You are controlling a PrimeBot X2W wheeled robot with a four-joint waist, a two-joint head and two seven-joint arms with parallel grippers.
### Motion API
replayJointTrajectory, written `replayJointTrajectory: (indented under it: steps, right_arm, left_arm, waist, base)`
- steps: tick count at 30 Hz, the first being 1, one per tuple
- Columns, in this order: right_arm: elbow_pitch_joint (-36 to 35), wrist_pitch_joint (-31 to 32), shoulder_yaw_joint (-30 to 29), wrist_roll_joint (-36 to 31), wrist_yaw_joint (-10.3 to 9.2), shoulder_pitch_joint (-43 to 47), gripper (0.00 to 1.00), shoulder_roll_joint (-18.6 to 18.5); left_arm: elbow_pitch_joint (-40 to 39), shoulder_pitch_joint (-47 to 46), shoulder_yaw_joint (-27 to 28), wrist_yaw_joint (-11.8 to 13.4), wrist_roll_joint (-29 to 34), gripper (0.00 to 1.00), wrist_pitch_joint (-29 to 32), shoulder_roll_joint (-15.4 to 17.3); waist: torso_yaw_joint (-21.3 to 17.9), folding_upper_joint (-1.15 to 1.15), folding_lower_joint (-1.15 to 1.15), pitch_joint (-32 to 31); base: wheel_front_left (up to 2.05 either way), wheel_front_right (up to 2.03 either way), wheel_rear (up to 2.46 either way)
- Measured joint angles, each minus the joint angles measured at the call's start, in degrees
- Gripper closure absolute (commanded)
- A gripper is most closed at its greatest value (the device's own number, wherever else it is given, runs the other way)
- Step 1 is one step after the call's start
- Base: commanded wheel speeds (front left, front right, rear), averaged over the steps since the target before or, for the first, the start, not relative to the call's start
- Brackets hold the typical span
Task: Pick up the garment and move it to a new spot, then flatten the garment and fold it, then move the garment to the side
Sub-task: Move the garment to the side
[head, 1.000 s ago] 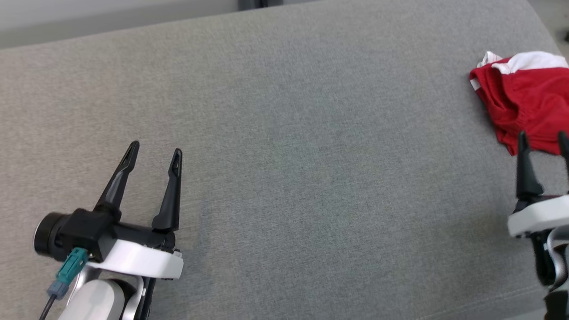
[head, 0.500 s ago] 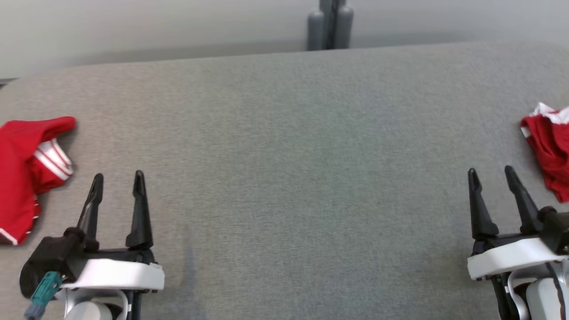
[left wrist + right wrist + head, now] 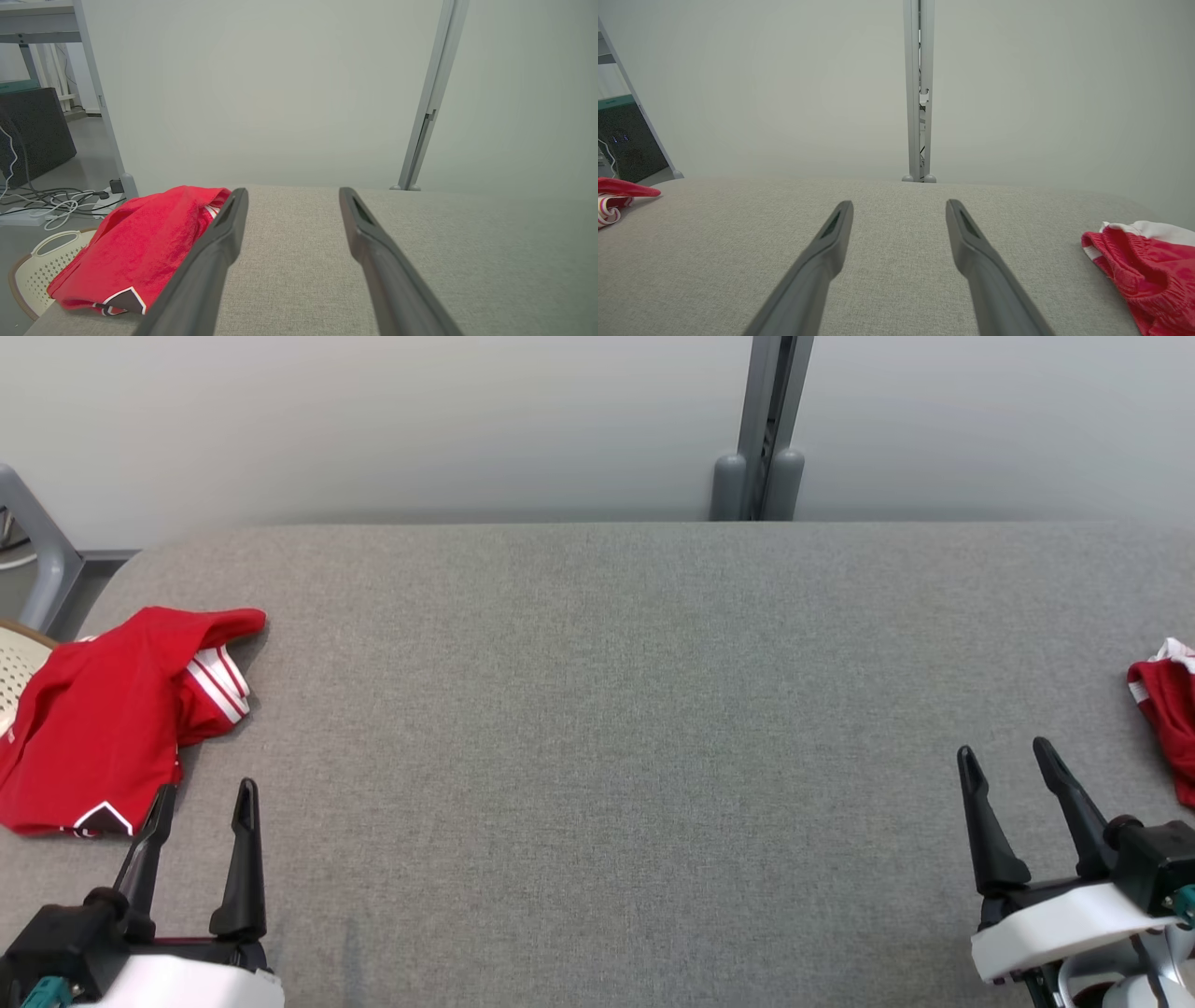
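on the grey padded table (image 3: 597,709), at its far left end, a red garment (image 3: 103,719) with white stripes is lying crumpled, right up against the table's edge. a cream perforated basket (image 3: 14,663) is sitting below that edge.

the left gripper (image 3: 207,789) is hanging well above the table just beside this garment. its fingers are standing released and spread, gripping nothing. in the head view the outer fingertip is overlapping the garment's lower hem; whether it is touching the cloth, cannot tell. in the left wrist view that finger is crossing in front of the red cloth, and bare grey fabric is showing between the two fingers.

the right gripper (image 3: 1003,749) is hovering near the table's right end, fingers likewise released and apart, nothing between them.

a second red garment (image 3: 1167,709) with a white band is lying bunched just to the right gripper's right, apart from it.

a grey post (image 3: 766,429) is standing against the pale wall behind the table.
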Motion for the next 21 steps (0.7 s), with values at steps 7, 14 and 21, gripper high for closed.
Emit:
replayJointTrajectory:
  steps: [7, 14, 21]
  right_arm:
    - [-2.9, 2.3, -0.1, -0.3, -0.01, 3.5, 0.0, 0.3]
    - [-5.5, 4.3, -0.1, -0.9, -0.01, 6.5, 0.0, 0.6]
    - [-7.5, 5.4, -0.9, -1.2, 0.0, 8.8, 0.0, 0.7]
  left_arm:
    - [0.2, 3.2, 1.3, -0.5, 0.0, 0.0, 0.0, 0.3]
    - [-0.1, 5.8, 1.4, -0.4, 0.1, 0.0, 0.0, 0.1]
    - [-0.3, 7.8, 0.7, -0.1, 0.5, 0.0, -0.1, 0.3]
  waist:
    - [-0.6, 0.0, 0.0, -2.5]
    - [-2.0, 0.0, 0.0, -4.5]
    - [-2.9, 0.0, 0.0, -5.6]
  base:
    - [0.0, 0.0, 0.0]
    - [0.0, 0.0, 0.0]
    - [0.0, 0.0, 0.0]
